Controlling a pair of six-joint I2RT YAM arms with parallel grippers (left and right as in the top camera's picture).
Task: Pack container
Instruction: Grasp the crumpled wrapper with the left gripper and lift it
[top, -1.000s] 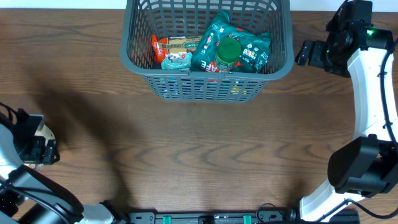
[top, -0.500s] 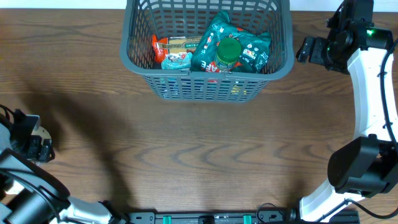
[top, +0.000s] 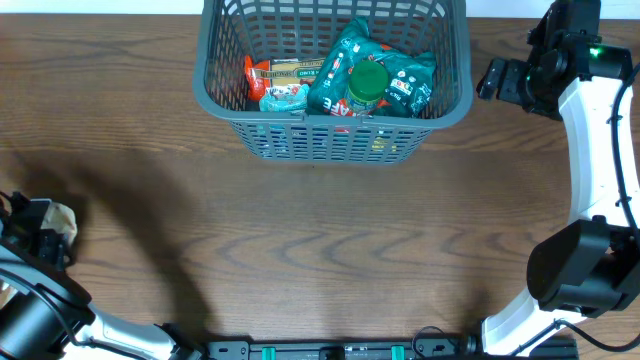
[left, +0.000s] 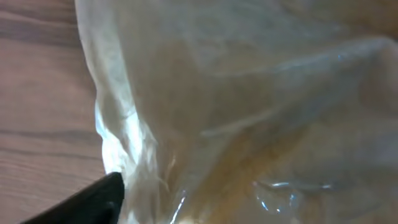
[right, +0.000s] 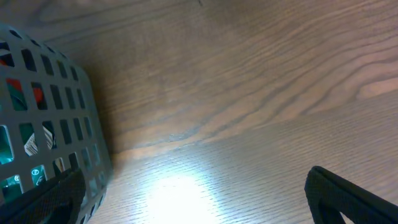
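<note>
1. The big dark grey plastic basket with slotted sides sits at the far middle of the brown wooden table.
2. Inside it lie teal snack bags, a jar with a green lid and an orange packet. Nothing in the basket has moved in the last second.
3. The left claw is at the left edge of the table, well apart from the basket. It has slid a little more toward that edge and toward the near side.
4. A pale, crinkly see-through plastic bag fills the left wrist view, and it has shifted along with the claw. Only one dark fingertip shows, touching the bag, so one cannot tell if this claw is gripping the bag or not.
5. The right claw hangs just beside the right side of the basket and has hardly moved. Its two fingertips are spread wide with only bare table between them, so it holds nothing.
6. This likely means the bag is the next thing to pack, but it is not getting nearer to the basket yet.
</note>
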